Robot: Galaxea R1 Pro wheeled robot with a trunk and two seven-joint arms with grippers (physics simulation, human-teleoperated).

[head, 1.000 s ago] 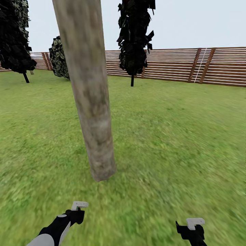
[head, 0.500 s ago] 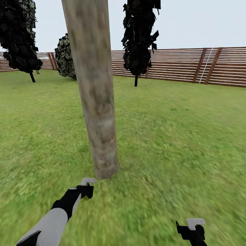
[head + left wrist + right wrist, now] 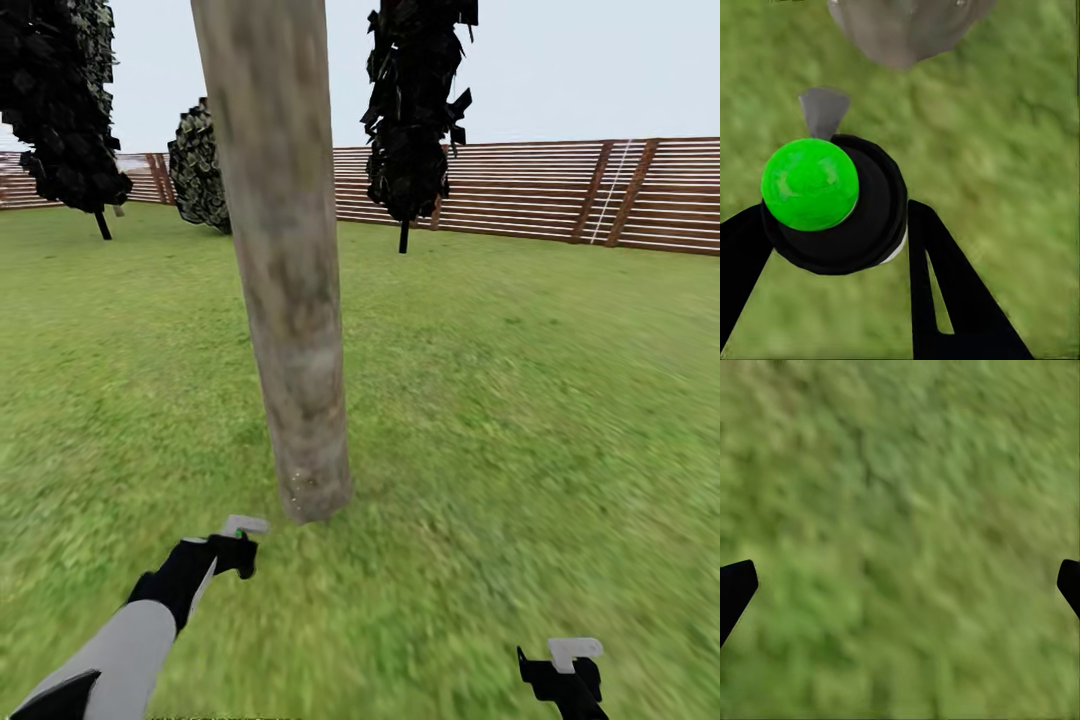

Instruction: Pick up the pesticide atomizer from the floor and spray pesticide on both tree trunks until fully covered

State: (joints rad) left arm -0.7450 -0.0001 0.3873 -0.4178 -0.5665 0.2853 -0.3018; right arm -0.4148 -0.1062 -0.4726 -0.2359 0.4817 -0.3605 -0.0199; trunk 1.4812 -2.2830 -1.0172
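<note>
While left fingers [image 3: 832,225] clamp atomizer [image 3: 832,206] near trunk [image 3: 285,300] base — sweep nozzle upward, bottom to top; right fingers [image 3: 900,585] apart — idle.

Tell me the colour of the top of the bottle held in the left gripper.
Bright green, on a round black bottle; clearest in the left wrist view.

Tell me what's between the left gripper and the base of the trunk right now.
Only bare grass, as the head view shows: the left gripper, shut on the atomizer, sits just short of the tree trunk.
</note>
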